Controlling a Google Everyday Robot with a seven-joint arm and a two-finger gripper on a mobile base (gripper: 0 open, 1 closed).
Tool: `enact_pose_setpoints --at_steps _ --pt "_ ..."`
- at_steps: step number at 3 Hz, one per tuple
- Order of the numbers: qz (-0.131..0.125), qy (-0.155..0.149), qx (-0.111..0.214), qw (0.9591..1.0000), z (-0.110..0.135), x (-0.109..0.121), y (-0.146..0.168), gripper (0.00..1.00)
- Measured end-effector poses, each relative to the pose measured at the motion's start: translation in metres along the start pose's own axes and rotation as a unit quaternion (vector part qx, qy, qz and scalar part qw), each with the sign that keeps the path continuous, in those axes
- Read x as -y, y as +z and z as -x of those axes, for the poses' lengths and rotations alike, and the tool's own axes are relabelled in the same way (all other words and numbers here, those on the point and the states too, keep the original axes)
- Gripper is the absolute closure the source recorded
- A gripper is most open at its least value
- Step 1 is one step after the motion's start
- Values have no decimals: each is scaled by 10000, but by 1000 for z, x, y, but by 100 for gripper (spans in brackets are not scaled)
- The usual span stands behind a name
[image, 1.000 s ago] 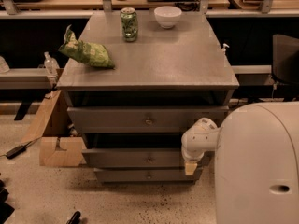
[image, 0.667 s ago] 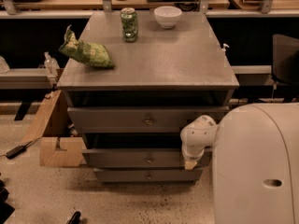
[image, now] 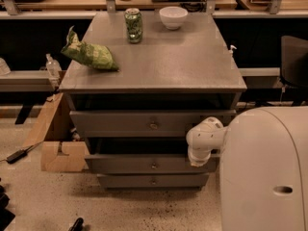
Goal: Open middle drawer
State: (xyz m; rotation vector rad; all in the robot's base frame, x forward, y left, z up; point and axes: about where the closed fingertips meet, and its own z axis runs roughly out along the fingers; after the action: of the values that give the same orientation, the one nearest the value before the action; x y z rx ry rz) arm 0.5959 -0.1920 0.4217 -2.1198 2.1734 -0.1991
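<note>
Gripper (image: 195, 160) low against right end of middle drawer (image: 120, 163); grip state impossible to tell. Knob (image: 154, 165) well to its left, along the wide front.

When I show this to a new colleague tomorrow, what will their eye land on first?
The big white robot body fills the lower right, its gripper down at the right end of the middle drawer. The grey cabinet stands centre, with a green bag, a can and a white bowl on top.
</note>
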Motion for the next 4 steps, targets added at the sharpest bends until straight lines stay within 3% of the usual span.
enact_pose_setpoints --at_steps 1,4 --pt "0 0 0 10000 0 1 -3 100" --pt "1 1 0 10000 0 1 -5 100"
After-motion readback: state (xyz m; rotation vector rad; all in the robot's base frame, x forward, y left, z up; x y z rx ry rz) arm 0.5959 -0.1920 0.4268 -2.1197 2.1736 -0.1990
